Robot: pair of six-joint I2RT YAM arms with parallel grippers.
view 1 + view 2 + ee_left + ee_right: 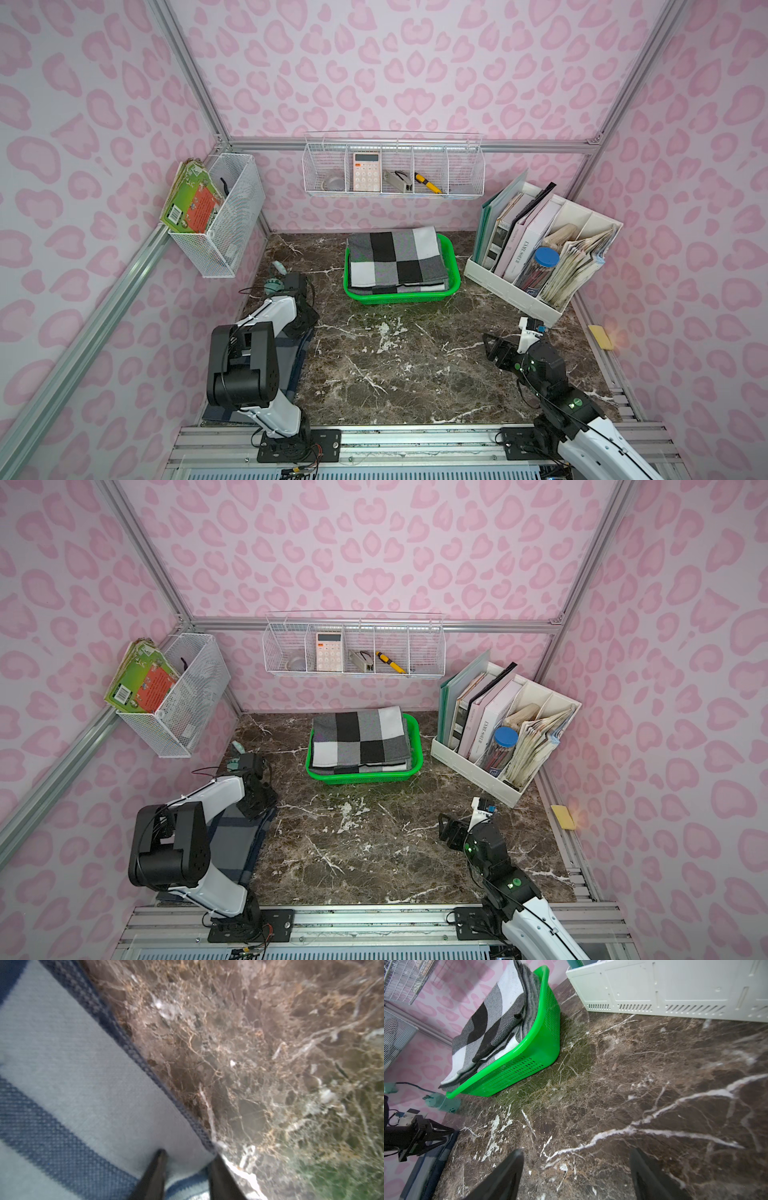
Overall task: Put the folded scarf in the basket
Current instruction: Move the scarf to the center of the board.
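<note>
Two folded scarves in view. At the left gripper [189, 1154]: the blue-and-pale striped scarf [83, 1064], flat on the marble table [270, 1064], one corner lying between the dark fingers [160, 1167]. One finger down on the cloth, its mate at the hem beside bare stone. Only a narrow gap between the jaws, with cloth in it. Pinched or merely straddled, impossible to tell. Seen in both top views, striped scarf [237, 845] mostly hidden under the left arm, running back from the gripper toward the arm's base.

Ahead of the left gripper and off to its right, well apart: the green basket [403, 297], already holding a checked scarf [395, 259] in black, grey and white, stacked higher than the rim.

Right gripper [575, 1178] released, jaws spread wide, nothing between them, bare marble underneath. Green basket [529, 1053] ahead of it and to its left. White file organiser [675, 991] ahead and to its right.
</note>
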